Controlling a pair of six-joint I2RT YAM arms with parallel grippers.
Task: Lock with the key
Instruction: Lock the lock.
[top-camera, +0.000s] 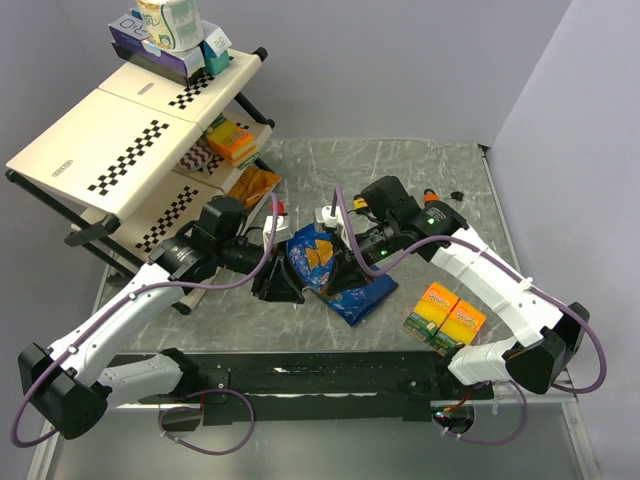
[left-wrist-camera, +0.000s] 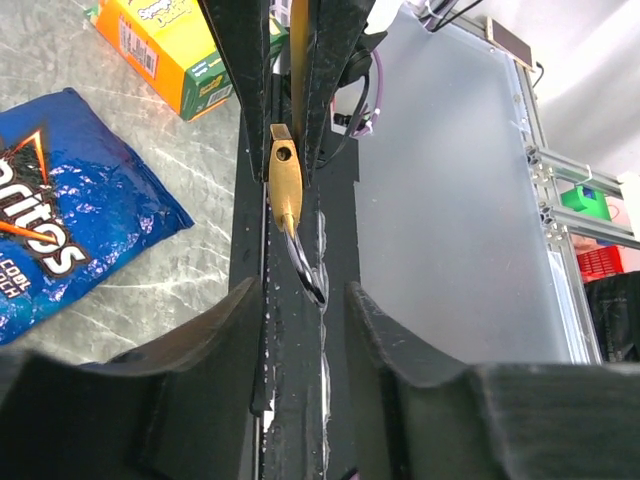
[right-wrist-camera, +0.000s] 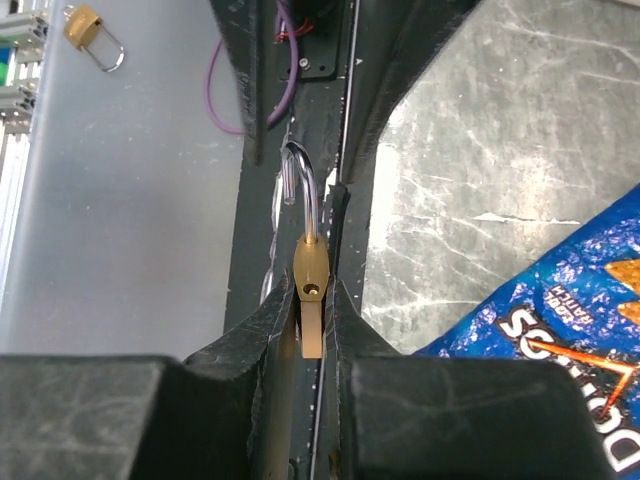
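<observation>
Grey marbled table (top-camera: 430, 170) from above: left gripper (top-camera: 283, 282) and right gripper (top-camera: 342, 268) meet tip to tip over a blue crisp bag (top-camera: 355, 298); what they hold is hidden.

Left wrist: its own fingers (left-wrist-camera: 215, 340) are partly open either side of the shackle (left-wrist-camera: 305, 265).

Right wrist: the right gripper pinches the brass padlock (right-wrist-camera: 311, 290) by its body, and the shackle's free leg seems out. Best to hold the body firm, line that leg over its hole and press straight. No key or keyhole shows.

Gold padlock (right-wrist-camera: 311, 288) — blue chip bag (right-wrist-camera: 575, 300)
</observation>
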